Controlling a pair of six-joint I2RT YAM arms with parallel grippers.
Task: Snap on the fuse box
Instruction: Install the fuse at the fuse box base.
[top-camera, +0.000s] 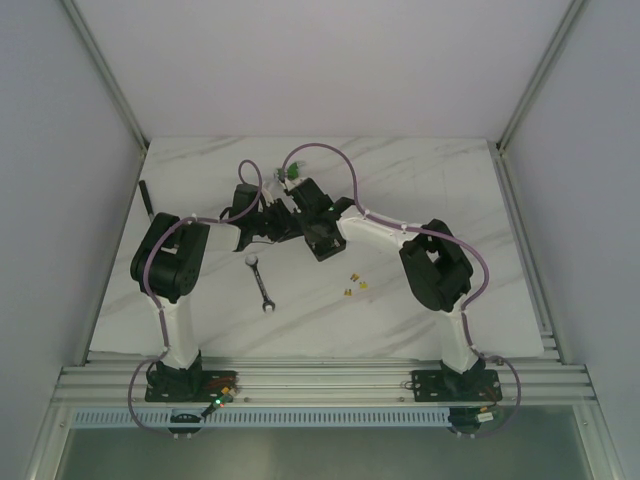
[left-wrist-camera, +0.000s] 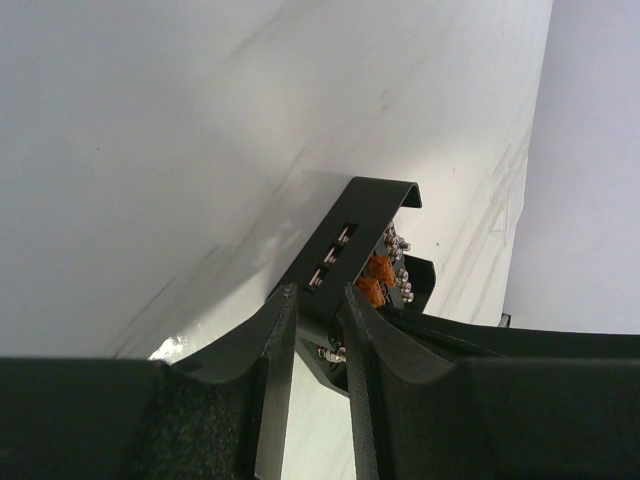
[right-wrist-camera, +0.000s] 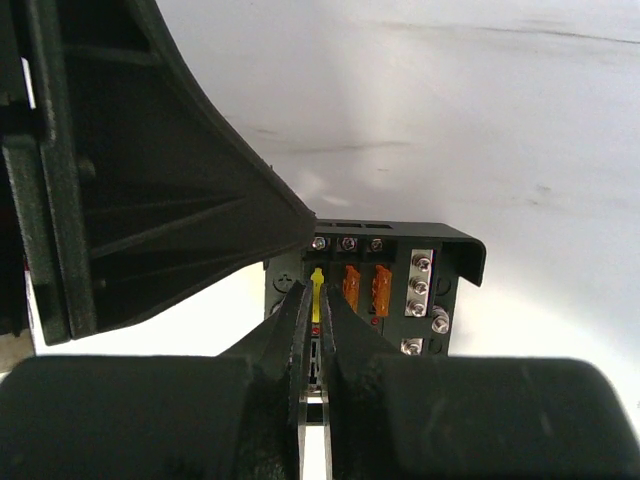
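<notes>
The fuse box (right-wrist-camera: 455, 255) is a small black open box with two orange fuses (right-wrist-camera: 352, 287) and screw terminals; no lid shows on it. My right gripper (right-wrist-camera: 315, 300) is shut on a yellow fuse (right-wrist-camera: 317, 285) standing in the box's left slot. My left gripper (left-wrist-camera: 318, 295) is shut on a side wall of the fuse box (left-wrist-camera: 365, 215) and holds it over the white table. In the top view both grippers meet at the table's middle, left (top-camera: 275, 220) and right (top-camera: 300, 207), and they hide part of the box.
A green connector (top-camera: 292, 175) lies just behind the grippers. A small wrench (top-camera: 260, 283) lies in front of them. A few loose yellow fuses (top-camera: 352, 288) lie to the right front. The left gripper's finger (right-wrist-camera: 150, 200) fills the upper left of the right wrist view.
</notes>
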